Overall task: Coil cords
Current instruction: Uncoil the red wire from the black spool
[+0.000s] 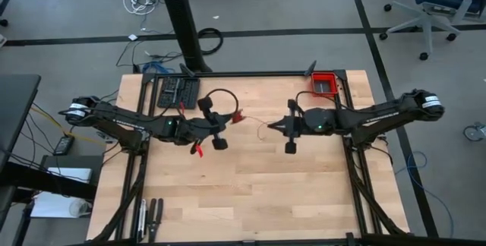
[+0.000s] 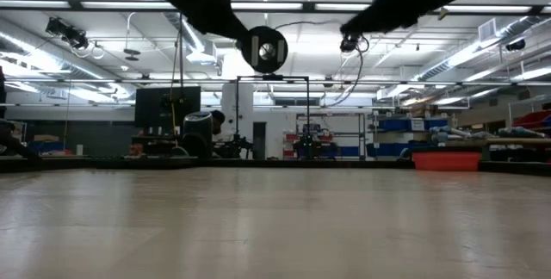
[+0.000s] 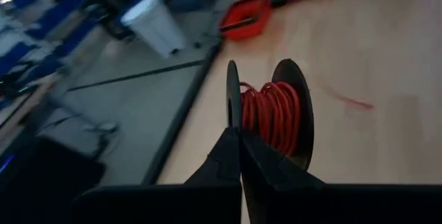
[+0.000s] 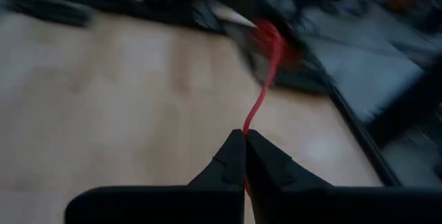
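Mid-winding: above the middle of the wooden surface (image 1: 250, 193), the left hand (image 3: 239, 135) grips a black spool (image 3: 293, 117) wound with red cord (image 3: 269, 110) while the right hand (image 4: 244, 137) pinches the loose strand, so next the strand likely needs taut guiding around the spool.

Two dark arms are sharing one wooden table (image 1: 250, 193) — two grippers (image 1: 229, 118) (image 1: 279, 127) are facing each other. One red cord (image 4: 261, 98) is running to one black spool (image 3: 293, 113); one red bin (image 1: 324, 83) is sitting at the table's corner.
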